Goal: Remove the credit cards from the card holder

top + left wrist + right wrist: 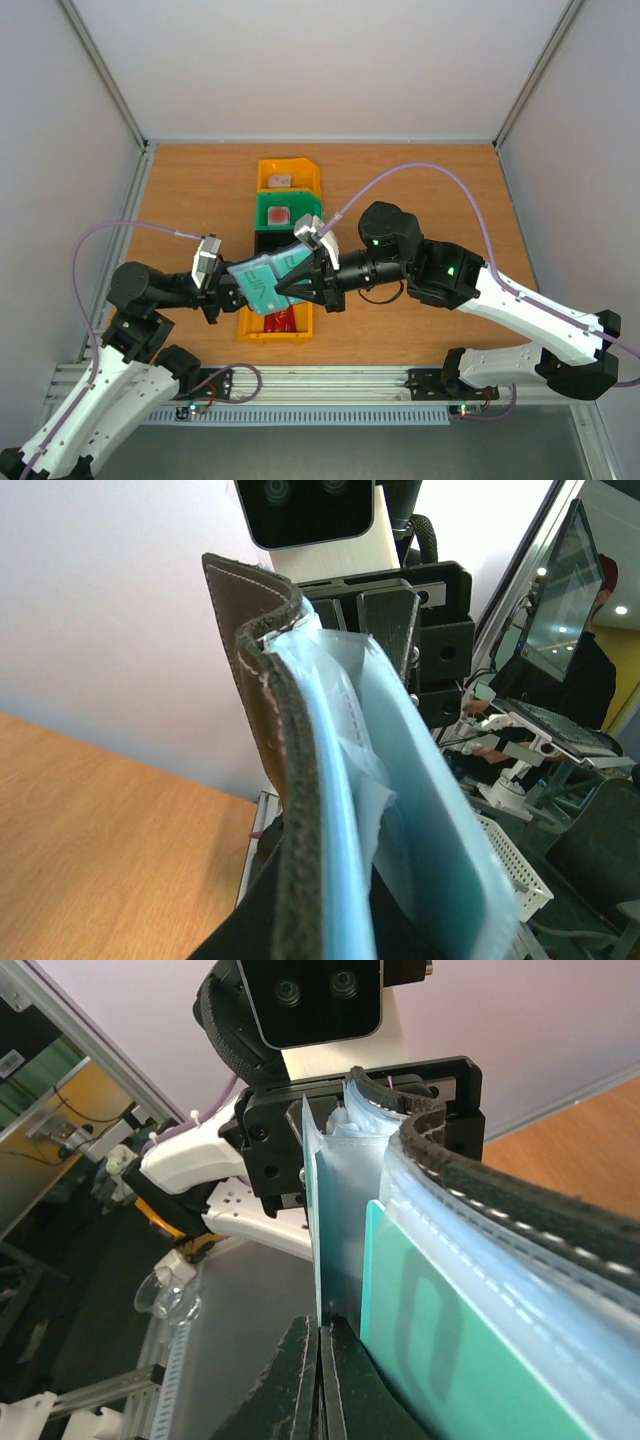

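Top view: can't see left claw [226, 292] fingertips, buried behind card holder [258, 280]. Can't see most of black bin [265, 242] or lower yellow bin [275, 338] under holder and right claw [290, 285]; can't identify red thing [281, 321] inside. Can't tell what sits in green bin [305, 205] or far yellow bin [300, 165], too small. Left wrist: holder cropped at bottom edge, hiding own fingers; blurry background. Right wrist: teal card [450, 1360] cropped bottom and right. Can't tell if pinched pale sheet [314, 1240] is card or sleeve.

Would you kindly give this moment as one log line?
left gripper shut on holder | right gripper shut on holder | teal card in holder
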`<action>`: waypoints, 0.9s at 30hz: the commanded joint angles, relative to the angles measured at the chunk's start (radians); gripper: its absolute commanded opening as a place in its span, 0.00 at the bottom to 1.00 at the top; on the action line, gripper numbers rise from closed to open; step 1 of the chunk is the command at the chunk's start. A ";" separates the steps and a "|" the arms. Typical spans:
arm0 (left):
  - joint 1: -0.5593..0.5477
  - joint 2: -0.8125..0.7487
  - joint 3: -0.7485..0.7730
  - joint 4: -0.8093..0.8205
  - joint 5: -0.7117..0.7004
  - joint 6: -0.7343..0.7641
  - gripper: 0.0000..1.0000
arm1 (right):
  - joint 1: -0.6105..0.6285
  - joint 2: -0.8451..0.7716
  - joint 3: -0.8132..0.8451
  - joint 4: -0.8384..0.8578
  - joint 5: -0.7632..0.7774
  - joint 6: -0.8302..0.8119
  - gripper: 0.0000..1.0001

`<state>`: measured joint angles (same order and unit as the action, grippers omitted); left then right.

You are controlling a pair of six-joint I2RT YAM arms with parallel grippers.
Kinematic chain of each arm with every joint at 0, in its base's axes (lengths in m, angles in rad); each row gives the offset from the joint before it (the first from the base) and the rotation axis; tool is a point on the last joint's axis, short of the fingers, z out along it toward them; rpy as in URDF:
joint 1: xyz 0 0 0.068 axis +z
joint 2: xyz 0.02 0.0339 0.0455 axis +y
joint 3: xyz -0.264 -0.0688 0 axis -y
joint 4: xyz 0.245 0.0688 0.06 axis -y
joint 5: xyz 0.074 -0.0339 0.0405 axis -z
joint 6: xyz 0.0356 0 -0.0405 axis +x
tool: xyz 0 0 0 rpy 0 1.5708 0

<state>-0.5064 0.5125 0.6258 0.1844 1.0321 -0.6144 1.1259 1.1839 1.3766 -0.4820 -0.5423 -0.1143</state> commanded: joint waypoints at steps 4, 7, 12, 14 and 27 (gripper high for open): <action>-0.004 -0.032 0.039 -0.022 0.019 0.056 0.00 | 0.003 -0.023 0.009 -0.017 0.040 -0.017 0.01; -0.004 -0.042 0.042 -0.035 0.020 0.060 0.00 | 0.002 -0.049 0.007 -0.065 0.096 -0.039 0.01; -0.004 -0.046 0.042 -0.039 0.027 0.058 0.00 | 0.001 -0.093 0.010 -0.144 0.153 -0.056 0.01; -0.004 -0.048 0.042 -0.039 0.029 0.055 0.00 | 0.001 -0.110 0.009 -0.169 0.178 -0.063 0.01; 0.008 -0.060 0.130 -0.545 -0.418 0.216 0.00 | -0.018 -0.307 0.039 -0.377 0.534 -0.065 0.01</action>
<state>-0.5060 0.4667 0.7010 -0.1299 0.8719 -0.5129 1.1210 0.9516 1.3796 -0.7589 -0.2115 -0.1818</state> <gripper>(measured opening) 0.065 0.016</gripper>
